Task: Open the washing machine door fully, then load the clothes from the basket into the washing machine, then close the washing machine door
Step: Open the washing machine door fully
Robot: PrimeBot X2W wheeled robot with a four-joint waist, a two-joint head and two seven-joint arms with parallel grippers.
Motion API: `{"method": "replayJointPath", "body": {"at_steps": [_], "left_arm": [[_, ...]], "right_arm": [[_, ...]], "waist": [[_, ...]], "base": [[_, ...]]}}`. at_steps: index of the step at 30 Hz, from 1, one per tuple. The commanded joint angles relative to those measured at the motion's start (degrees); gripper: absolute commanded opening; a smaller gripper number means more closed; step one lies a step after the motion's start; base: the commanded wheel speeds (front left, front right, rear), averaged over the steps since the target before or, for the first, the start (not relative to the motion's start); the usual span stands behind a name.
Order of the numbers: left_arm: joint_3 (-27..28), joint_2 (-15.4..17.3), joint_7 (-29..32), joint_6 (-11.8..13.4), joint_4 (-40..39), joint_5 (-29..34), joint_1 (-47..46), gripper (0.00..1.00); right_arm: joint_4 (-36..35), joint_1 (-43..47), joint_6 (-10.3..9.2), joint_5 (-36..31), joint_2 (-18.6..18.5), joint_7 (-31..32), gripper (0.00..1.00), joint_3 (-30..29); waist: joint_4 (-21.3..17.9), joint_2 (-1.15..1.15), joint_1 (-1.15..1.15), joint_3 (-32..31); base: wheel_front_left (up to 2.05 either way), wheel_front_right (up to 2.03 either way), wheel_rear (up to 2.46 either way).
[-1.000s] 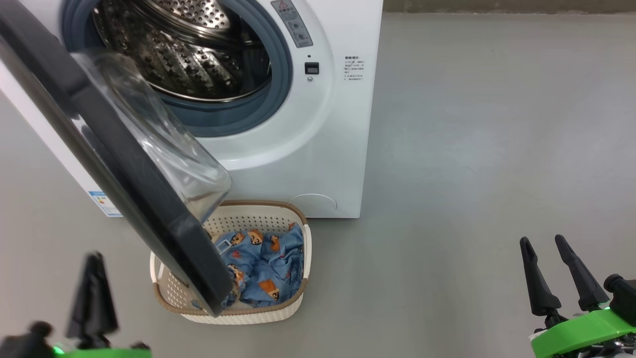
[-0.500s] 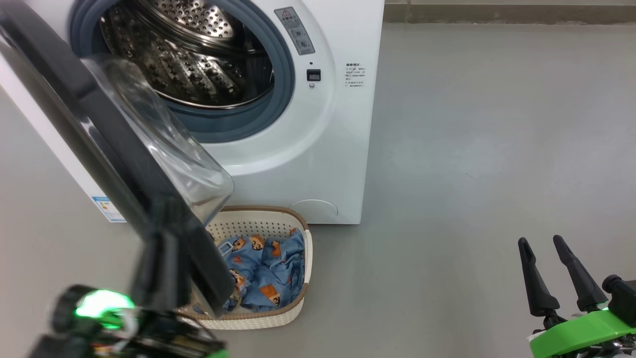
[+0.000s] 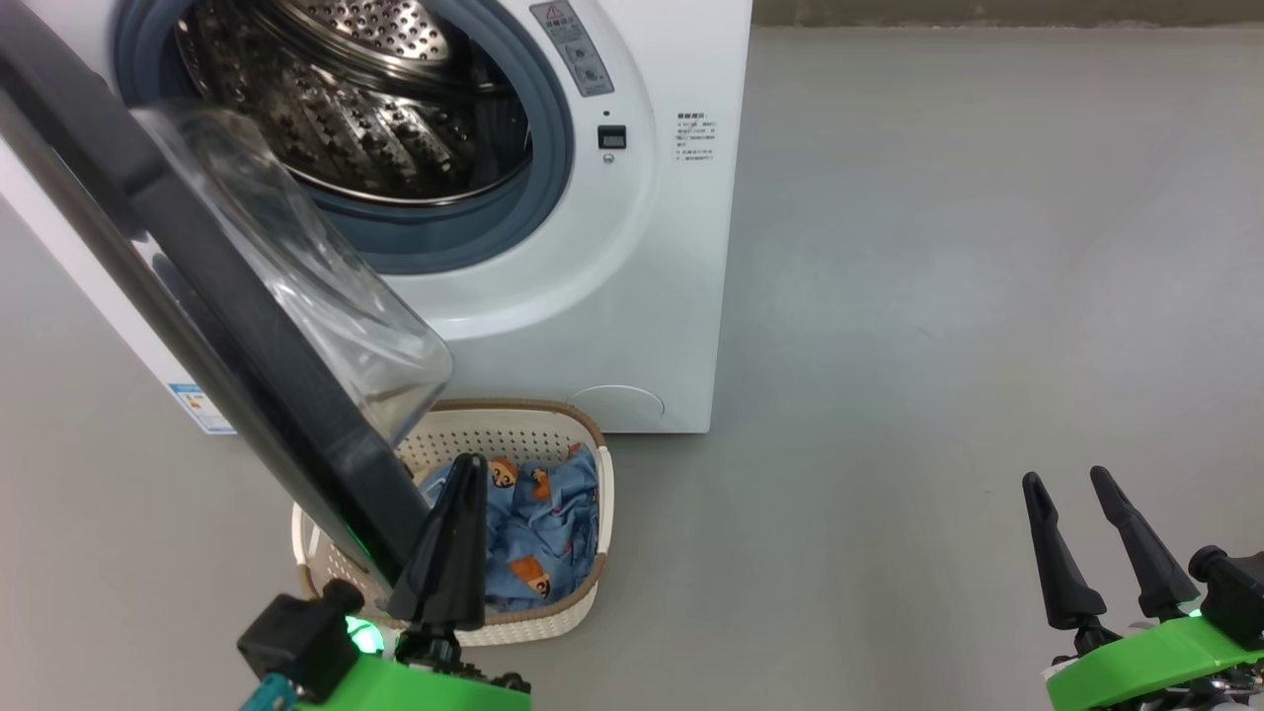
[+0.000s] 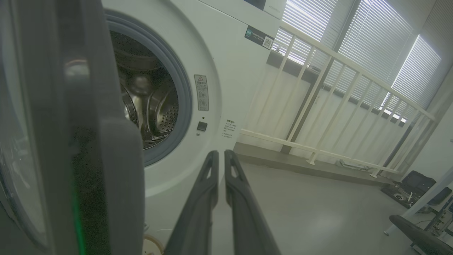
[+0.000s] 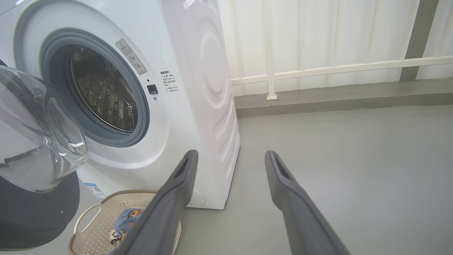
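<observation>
Grey floor, door edge beside left fingers

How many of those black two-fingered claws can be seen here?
2. The left gripper, shut, is at the head view's lower left, overlapping the basket. The right gripper, open, is at the lower right over the floor.

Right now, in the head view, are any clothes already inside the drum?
No, the visible part of the drum is bare steel, and the blue clothes lie in the basket.
</observation>
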Motion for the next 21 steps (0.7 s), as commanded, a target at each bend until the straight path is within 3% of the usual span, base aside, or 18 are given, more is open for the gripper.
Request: {"method": "replayJointPath", "body": {"at_steps": [1,7,21], "left_arm": [[1.8,0.3,-0.9,-0.1,1.7,-1.3,-3.2,0.0],[3.3,0.3,-1.2,-0.3,8.0,-2.8,-5.8,0.0],[6.5,0.3,-1.3,-0.3,9.3,-3.0,-6.0,0.0]], "right_arm": [[-1.6,-0.9,0.42,-0.7,-1.2,-0.7,0.94,1.2],[-2.0,-1.2,0.42,-0.8,-1.2,-0.7,0.89,1.1],[-2.4,-1.4,0.42,-0.9,-1.6,-0.7,0.84,0.8]], "waist": [[-0.1,0.0,0.0,0.4],[0.0,0.0,0.0,1.0],[1.4,0.0,0.0,1.5]], "base": [[0.0,0.0,0.0],[0.0,0.0,0.0],[0.0,0.0,0.0]]}}
